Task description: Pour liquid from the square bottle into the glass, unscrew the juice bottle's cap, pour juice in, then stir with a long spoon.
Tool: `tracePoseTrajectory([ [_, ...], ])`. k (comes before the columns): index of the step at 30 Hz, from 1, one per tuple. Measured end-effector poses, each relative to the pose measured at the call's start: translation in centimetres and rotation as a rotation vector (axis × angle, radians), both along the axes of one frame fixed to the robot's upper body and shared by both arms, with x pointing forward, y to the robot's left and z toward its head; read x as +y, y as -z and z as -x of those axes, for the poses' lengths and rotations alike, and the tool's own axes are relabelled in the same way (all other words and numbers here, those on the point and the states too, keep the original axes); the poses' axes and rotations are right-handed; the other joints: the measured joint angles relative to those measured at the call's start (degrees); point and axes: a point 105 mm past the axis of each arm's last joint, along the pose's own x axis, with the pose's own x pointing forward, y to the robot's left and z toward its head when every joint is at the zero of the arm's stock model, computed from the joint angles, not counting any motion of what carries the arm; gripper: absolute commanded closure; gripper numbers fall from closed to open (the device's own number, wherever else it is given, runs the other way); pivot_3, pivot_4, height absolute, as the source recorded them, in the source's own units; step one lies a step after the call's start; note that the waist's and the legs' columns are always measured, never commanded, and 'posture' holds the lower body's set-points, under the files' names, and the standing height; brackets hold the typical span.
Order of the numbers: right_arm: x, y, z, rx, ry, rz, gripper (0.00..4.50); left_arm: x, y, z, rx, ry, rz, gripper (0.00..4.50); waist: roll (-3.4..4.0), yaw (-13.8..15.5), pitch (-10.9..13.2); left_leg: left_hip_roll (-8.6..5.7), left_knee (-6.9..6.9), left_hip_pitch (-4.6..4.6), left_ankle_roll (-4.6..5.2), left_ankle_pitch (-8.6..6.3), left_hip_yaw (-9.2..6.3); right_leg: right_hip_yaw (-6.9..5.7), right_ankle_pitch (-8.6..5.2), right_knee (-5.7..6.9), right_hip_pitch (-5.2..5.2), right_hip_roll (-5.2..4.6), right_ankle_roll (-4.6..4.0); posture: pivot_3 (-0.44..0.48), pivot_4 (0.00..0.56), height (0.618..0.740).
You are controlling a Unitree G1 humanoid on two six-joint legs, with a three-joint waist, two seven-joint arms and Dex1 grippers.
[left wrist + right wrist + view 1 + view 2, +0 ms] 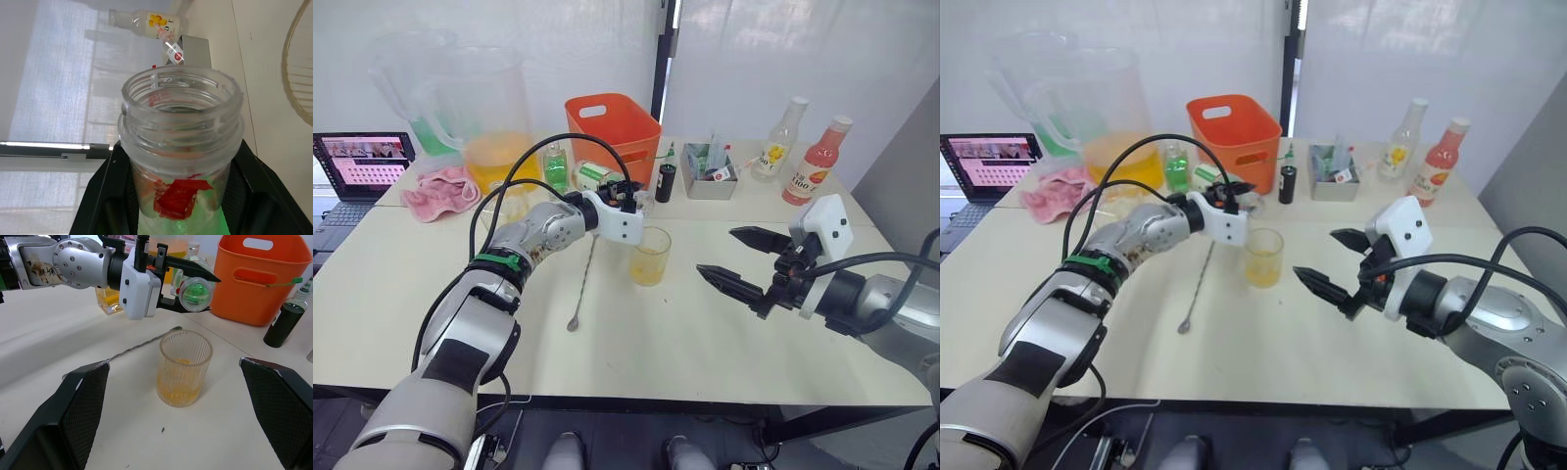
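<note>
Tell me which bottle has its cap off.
The juice bottle with the green-and-white label, gripped by the left gripper and tipped sideways near the glass; the yellow-labelled bottle and pink-red bottle stay capped.

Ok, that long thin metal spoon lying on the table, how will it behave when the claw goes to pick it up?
The long thin silvery metal spoon lies flat on the pale table, so the fingers will probably struggle to get under it. It looks twisted and very slim, so it may slip or pivot if gripped off-centre. Probably stiff and light.

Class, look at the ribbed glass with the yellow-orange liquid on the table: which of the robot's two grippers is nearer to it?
Left. The left gripper holds the uncapped juice bottle just behind the glass. The right gripper, open, stands apart on the glass's other side.
</note>
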Motion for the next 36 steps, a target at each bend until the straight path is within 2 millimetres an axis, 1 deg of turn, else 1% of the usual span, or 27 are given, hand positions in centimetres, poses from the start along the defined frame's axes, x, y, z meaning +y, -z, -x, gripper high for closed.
tracePoseTrajectory([
  [4,0.0,-0.1,-0.1,-0.003,0.000,-0.001,0.00,-0.5,0.1,0.3,-0.035,0.020,-0.035,2.94,0.00,0.02,0.00,0.00,0.00,0.00,0.00,0.00,0.00,0.00,0.00,0.00,0.00,0.00,0.00,0.000,0.150,0.703],
  [10,0.1,0.1,-0.2,0.009,-0.005,0.000,0.00,-0.4,0.2,0.1,-0.035,0.007,-0.037,2.94,0.00,-0.04,0.00,0.00,0.00,0.00,0.00,0.00,0.00,0.00,0.00,0.02,0.00,0.00,0.00,0.000,0.150,0.703],
  [16,0.1,0.1,-0.2,0.007,-0.006,0.000,0.00,-0.2,1.2,0.2,-0.031,0.005,-0.077,2.94,0.00,0.01,0.00,0.00,0.01,0.00,0.00,0.00,0.00,0.00,0.02,0.02,0.00,0.00,-0.03,0.000,0.150,0.703],
  [29,0.2,0.0,-0.2,0.003,-0.001,-0.003,0.00,-0.2,1.8,0.3,-0.105,0.012,-0.148,2.94,0.00,0.01,0.00,0.00,0.03,0.00,0.00,0.00,0.00,0.00,0.02,0.04,0.00,0.00,-0.03,0.000,0.150,0.703],
  [36,0.1,0.0,-0.3,0.002,0.004,-0.004,0.00,-0.2,1.7,0.3,-0.119,0.015,-0.139,2.94,0.00,0.00,0.00,0.00,0.03,0.00,0.00,0.00,0.00,0.00,0.02,0.06,0.00,0.00,-0.03,0.000,0.150,0.703],
])
